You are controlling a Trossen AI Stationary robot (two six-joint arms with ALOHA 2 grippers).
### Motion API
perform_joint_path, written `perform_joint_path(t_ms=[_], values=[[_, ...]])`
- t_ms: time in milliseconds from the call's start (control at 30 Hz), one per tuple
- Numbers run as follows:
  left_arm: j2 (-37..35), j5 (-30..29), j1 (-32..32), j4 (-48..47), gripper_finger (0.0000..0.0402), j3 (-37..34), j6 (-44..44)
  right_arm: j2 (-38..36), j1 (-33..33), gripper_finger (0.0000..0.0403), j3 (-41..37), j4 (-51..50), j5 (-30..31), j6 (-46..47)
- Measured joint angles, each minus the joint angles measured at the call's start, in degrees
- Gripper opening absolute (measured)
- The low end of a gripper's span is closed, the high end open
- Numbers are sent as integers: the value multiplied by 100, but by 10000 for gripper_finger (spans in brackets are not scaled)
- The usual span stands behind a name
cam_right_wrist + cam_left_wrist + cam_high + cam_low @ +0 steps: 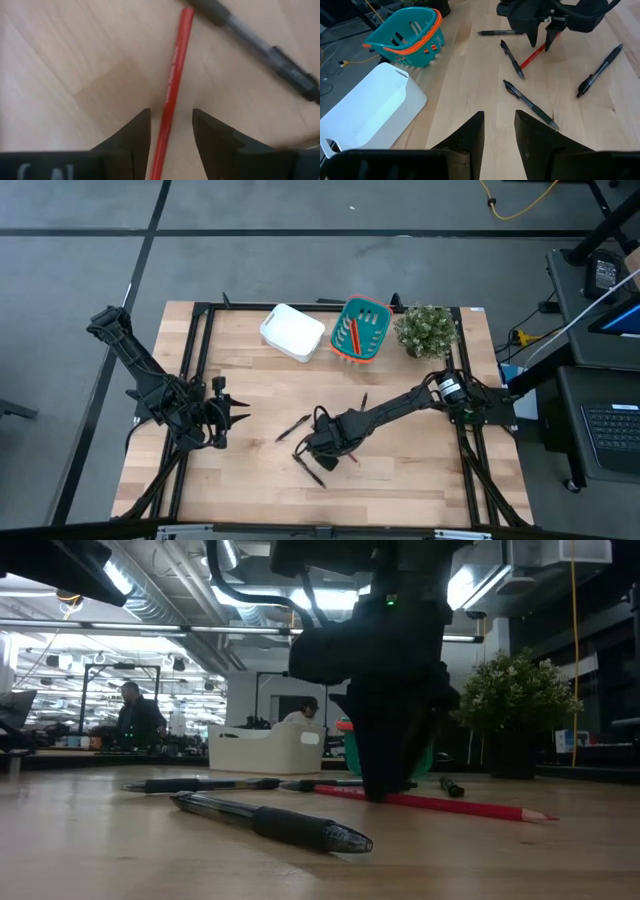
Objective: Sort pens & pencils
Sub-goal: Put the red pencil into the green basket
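Observation:
A red pencil point(172, 85) lies flat on the table, also seen in the low view point(450, 806) and the left wrist view point(532, 55). My right gripper point(170, 112) points down over it near the table's middle point(325, 448), open, one finger on each side of the shaft, gaps showing. Several black pens lie around it: one close by point(260, 55), others on the wood point(512, 60) point(530, 105) point(600, 70) point(500, 32). More red and orange pencils point(355, 335) stand in the teal basket point(372, 352). My left gripper point(238, 415) waits open at the left point(499, 117).
A white bin point(292, 332) sits beside the teal basket near the far edge, with a potted plant point(425, 330) to their right. A black frame point(200, 340) runs along the table's sides. A black pen lies between my two grippers, and bare wood along the near edge. People sit in the room behind.

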Motion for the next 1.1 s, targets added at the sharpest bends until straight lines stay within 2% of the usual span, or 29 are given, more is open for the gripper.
perform_joint_path(t_ms=[833, 1100], values=[[0, 46, 0, 2, 102, 0, 0, 126, -7, 145, 11, 29, -364, -32], [0, 46, -2, 0, 102, 0, 0, 129, -7, 105, 7, 31, -429, -44]])
